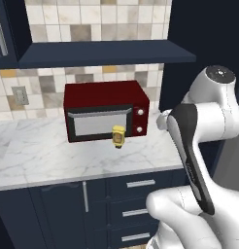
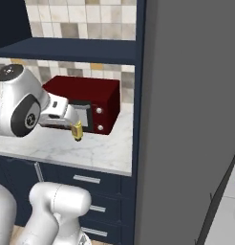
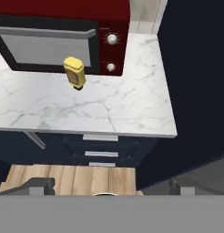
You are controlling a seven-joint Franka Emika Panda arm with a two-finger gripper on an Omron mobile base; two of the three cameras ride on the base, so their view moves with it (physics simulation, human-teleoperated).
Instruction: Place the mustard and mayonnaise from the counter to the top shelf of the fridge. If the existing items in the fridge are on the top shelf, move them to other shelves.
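The mustard [image 1: 118, 135] is a small yellow bottle standing on the marble counter [image 1: 53, 155], right in front of the red microwave [image 1: 106, 110]. It also appears as the mustard [image 2: 77, 130] and the mustard [image 3: 74, 72]. My gripper [image 3: 109, 189] hangs out past the counter's front edge, above the wooden floor, well short of the bottle. Its two fingertips [image 3: 38, 185] stand far apart with nothing between them, so it is open. The mayonnaise is out of view.
The grey fridge [image 2: 186, 119] fills the right side, next to the counter's end. Dark blue drawers [image 1: 136, 199] run under the counter and a dark shelf [image 1: 107, 52] hangs above the microwave. My own arm [image 1: 204, 146] blocks the right of the left base view.
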